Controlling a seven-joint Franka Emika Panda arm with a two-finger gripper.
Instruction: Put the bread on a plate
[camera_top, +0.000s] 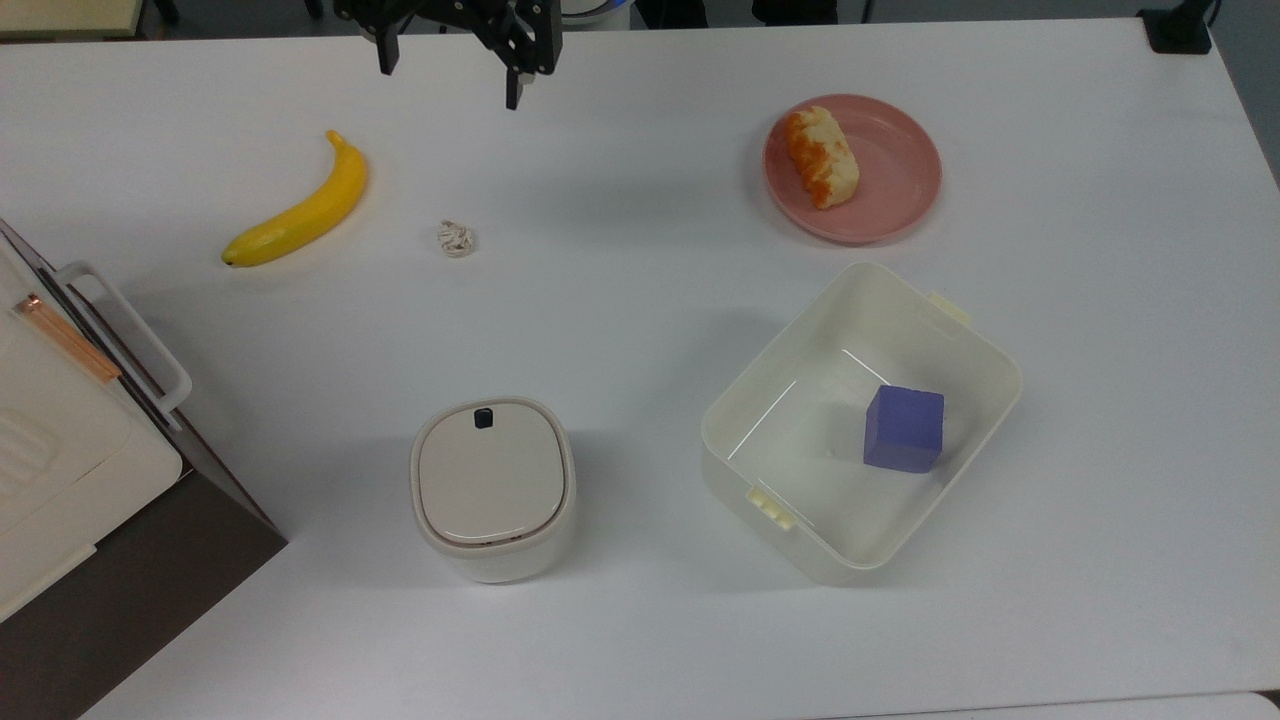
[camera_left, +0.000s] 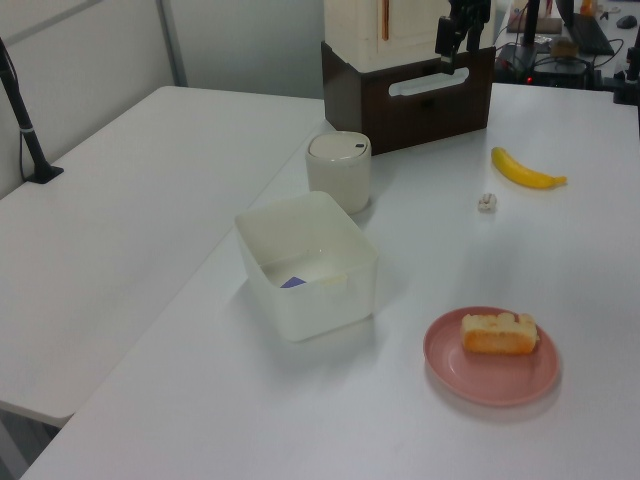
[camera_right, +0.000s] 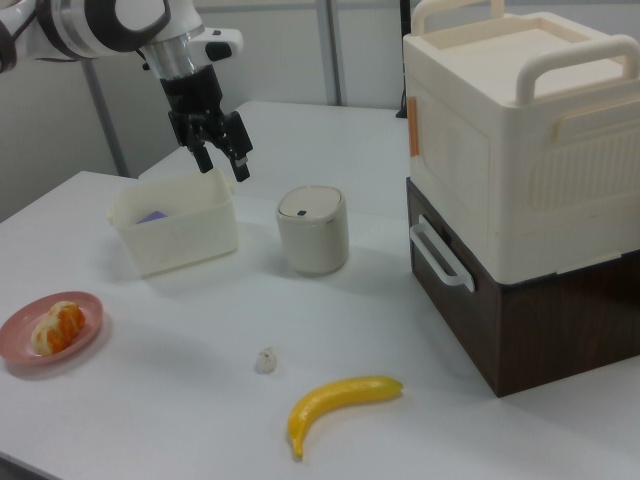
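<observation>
The bread, a small loaf with an orange-brown top, lies on the left half of the round pink plate at the top view's upper right. It also rests on the plate as the bread in the left view, and on the plate as the bread in the right view. My gripper hangs open and empty, high over the table's far edge and well to the top view's left of the plate. It appears as the gripper in the right view and the gripper in the left view.
A yellow banana and a small crumpled scrap lie at the top view's left. A cream tub holds a purple cube. A lidded canister stands near the middle, and a cream-and-brown box fills the left edge.
</observation>
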